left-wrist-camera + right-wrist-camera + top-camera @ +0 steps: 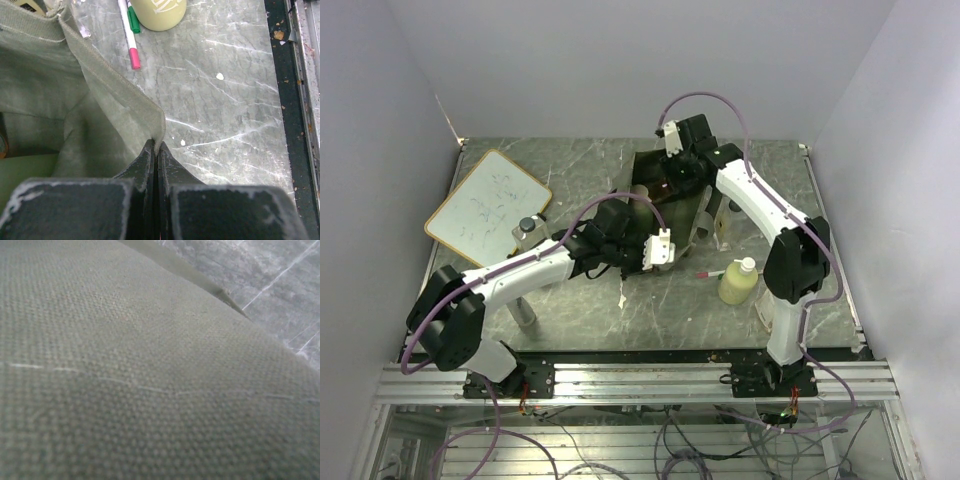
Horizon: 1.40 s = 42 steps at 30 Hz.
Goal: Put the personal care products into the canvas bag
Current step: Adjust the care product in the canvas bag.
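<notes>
Olive canvas bag (117,102) rim between left jaws

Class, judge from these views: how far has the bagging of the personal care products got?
Done: a yellow-green shape seems to lie inside the canvas bag. In hand: the left hand pinches the bag's rim, shut; the right hand is at its far side. Left: a yellow-green bottle and a black-lidded jar stand on the table.
</notes>
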### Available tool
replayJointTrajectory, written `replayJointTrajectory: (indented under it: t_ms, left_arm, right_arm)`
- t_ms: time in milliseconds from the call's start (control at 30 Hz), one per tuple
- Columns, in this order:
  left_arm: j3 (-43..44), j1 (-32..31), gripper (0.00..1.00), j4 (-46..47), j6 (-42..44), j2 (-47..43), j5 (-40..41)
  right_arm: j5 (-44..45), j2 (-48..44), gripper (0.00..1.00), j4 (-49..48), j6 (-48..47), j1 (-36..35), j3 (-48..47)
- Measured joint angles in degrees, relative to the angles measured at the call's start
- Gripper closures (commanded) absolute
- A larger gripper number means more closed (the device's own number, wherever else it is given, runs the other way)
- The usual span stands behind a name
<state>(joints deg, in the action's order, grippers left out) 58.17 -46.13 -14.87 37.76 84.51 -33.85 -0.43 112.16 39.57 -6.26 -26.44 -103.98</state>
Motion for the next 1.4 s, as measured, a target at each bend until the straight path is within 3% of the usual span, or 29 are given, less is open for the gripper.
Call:
replayJointTrajectory:
  t_ms: [333, 733, 1000, 1367, 1400]
  left_arm:
    - [0.6, 0.0, 0.93, -0.3, 0.1, -0.9, 0.3]
    - [5.2, 0.0, 0.93, 0.1, -6.1, -1.1, 2.3]
    - [6.6, 0.0, 0.93, 0.0, -7.8, -1.1, 3.0]
    - [7.9, 0.0, 0.93, 0.1, -9.4, -1.1, 4.3]
    - [7.9, 0.0, 0.93, 0.1, -9.6, -1.1, 4.4]
  right_arm:
    - [-0.1, 4.5, 1.0, 2.2, 0.0, -0.5, -7.4]
    - [-0.3, 10.4, 0.99, 2.9, 0.0, -1.0, -16.5]
    - [-0.7, 13.2, 0.82, 1.3, 0.1, -1.0, -20.4]
    - [-0.8, 15.3, 0.65, -2.8, 0.2, -1.0, -22.0]
    - [-0.8, 15.4, 0.58, -3.0, 0.2, -1.0, -22.0]
